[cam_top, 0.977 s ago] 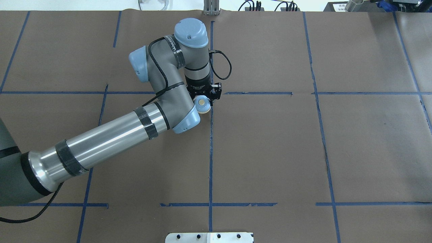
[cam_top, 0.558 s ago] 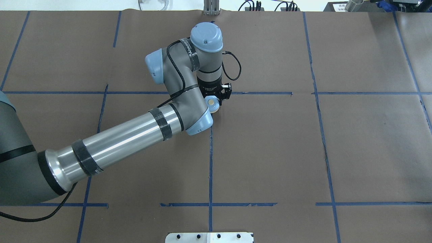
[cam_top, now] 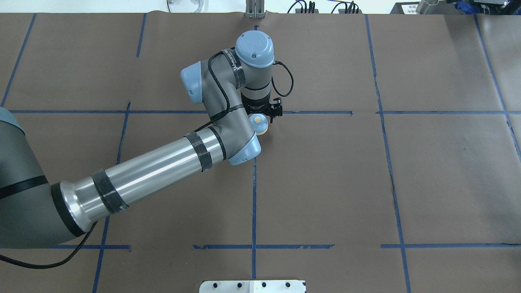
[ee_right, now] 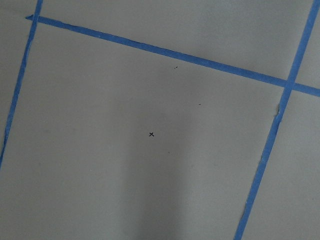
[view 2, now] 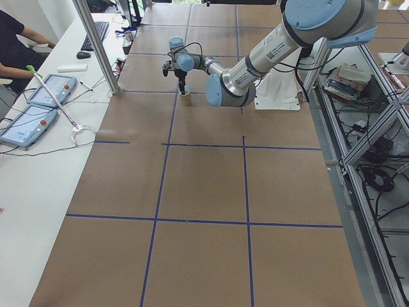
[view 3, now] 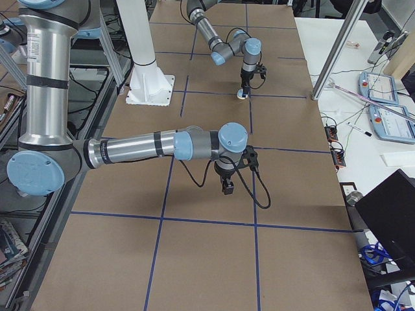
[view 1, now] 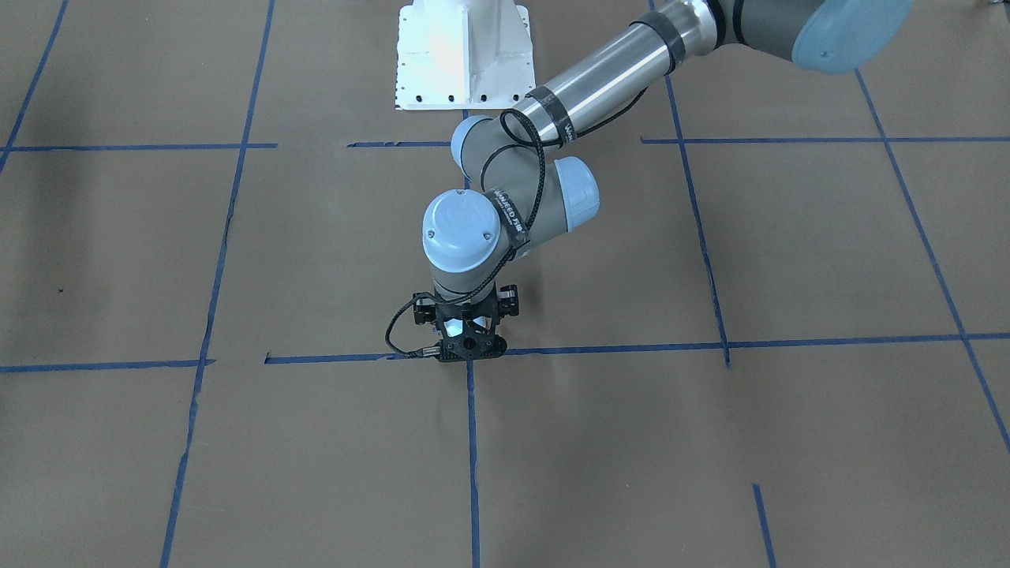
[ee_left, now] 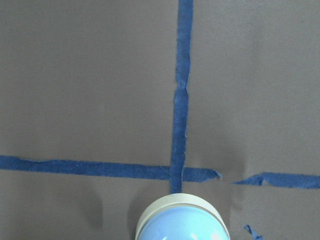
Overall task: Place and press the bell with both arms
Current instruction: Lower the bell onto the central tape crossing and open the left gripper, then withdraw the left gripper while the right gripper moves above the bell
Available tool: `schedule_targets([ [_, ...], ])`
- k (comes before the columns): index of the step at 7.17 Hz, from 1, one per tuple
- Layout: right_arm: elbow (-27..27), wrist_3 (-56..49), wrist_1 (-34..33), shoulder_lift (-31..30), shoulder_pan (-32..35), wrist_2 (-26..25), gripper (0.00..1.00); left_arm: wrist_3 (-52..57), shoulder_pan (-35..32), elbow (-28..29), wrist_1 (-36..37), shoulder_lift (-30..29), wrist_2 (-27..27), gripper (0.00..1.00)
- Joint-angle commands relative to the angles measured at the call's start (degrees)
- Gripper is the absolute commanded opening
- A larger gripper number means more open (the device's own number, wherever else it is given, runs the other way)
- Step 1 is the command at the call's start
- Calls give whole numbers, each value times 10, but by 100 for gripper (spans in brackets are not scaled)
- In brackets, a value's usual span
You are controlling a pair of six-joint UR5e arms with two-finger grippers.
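The bell (cam_top: 259,122), light blue with a cream button and rim, stands loose between the opening fingers of my left gripper (cam_top: 261,119), which points down near the middle tape cross of the table. The left wrist view shows the bell's blue dome (ee_left: 182,227) at the bottom edge, just short of the tape cross (ee_left: 178,172). From the front, the left gripper (view 1: 467,350) hides the bell. My right gripper (view 3: 228,188) shows only in the exterior right view, low over the brown paper and far from the bell (view 3: 243,95); I cannot tell if it is open or shut.
Brown paper with a blue tape grid covers the table. The white pedestal (view 1: 461,55) stands at the robot's side. A pole (view 2: 96,45) and tablets (view 2: 29,125) are on the operators' white bench. A small black x mark (ee_right: 151,134) lies under the right wrist.
My left arm has swung to the right, carrying the bell with it from left of the centre tape line to just right of it.
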Motion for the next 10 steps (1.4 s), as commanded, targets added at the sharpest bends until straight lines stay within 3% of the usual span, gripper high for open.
schedule_targets([
  [1,1,9,0,13,-5,0,100,-3,-6,-7,-10,-1,4,100],
  [4,45,248,1,102,-93,-1,100,-21,-59,-97,0,9,-3,100],
  [5,58,366,1,149,-144,-12,100,-22,-76,-156,0,50,-30,100],
  [7,59,583,1,257,-253,-117,100,-20,-118,-310,4,191,-46,100],
  [8,55,660,1,290,-316,-175,100,-16,-155,-336,4,234,-107,100],
  [10,19,795,1,378,-438,-301,100,-11,-196,-431,3,336,-134,100],
])
